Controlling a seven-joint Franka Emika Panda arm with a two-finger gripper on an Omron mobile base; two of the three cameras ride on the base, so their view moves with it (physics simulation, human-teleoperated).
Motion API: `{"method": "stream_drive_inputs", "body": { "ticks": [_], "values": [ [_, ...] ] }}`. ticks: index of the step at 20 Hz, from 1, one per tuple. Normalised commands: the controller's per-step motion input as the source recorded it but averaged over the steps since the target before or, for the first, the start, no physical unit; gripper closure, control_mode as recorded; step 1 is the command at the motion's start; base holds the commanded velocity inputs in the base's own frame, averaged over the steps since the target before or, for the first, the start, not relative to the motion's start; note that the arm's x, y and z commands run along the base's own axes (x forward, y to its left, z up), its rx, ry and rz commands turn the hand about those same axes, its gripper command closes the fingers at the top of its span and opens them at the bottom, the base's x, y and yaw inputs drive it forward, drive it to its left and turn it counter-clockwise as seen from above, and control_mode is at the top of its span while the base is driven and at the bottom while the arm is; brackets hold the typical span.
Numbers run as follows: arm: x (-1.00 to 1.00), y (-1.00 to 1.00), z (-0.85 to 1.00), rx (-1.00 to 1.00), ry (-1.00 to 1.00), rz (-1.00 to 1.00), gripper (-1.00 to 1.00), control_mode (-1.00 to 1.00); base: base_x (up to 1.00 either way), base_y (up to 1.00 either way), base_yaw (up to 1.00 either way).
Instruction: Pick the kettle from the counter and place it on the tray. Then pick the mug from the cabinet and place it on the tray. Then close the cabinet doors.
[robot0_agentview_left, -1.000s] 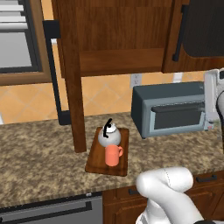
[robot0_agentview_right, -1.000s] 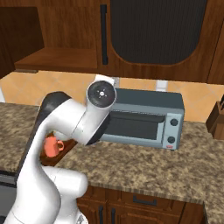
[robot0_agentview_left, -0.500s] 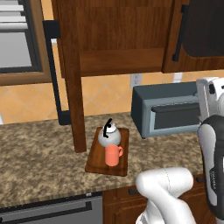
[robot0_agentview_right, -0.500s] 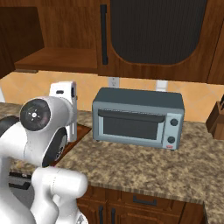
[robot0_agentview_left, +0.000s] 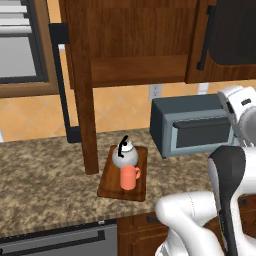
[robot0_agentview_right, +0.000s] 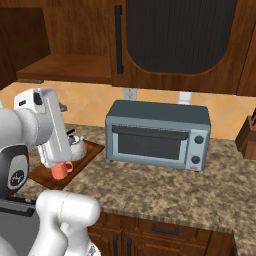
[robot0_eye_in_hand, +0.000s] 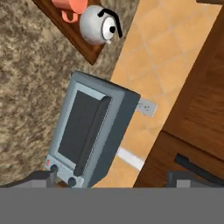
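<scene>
I see the small round silver kettle (robot0_agentview_left: 124, 155) and the little orange mug (robot0_agentview_left: 129, 177) sitting side by side on the flat dark red-brown wooden tray (robot0_agentview_left: 110, 185), which lies on the speckled brown stone counter (robot0_agentview_left: 45, 175). The tall dark brown cabinet door (robot0_agentview_left: 82, 85) hangs open above the tray's left side. My gripper (robot0_eye_in_hand: 114, 177) is up high in front of the grey toaster oven (robot0_eye_in_hand: 89, 131), its two tips spread wide, and it holds nothing.

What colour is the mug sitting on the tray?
Coral orange. The mug shows best in the left base view, standing on the tray in front of the kettle.
</scene>
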Motion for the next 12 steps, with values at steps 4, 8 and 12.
{"method": "stream_drive_inputs", "body": {
  "ticks": [4,8,12],
  "values": [
    [-0.37,0.22,0.01,-0.41,-0.07,-0.13,-1.0,-1.0,0.0,0.0,0.0],
    [-0.16,0.14,0.0,-0.44,-0.09,-0.18,-1.0,-1.0,0.0,0.0,0.0],
    [0.01,0.15,-0.15,-0.46,-0.07,-0.24,-1.0,-1.0,0.0,0.0,0.0]
  ]
}}
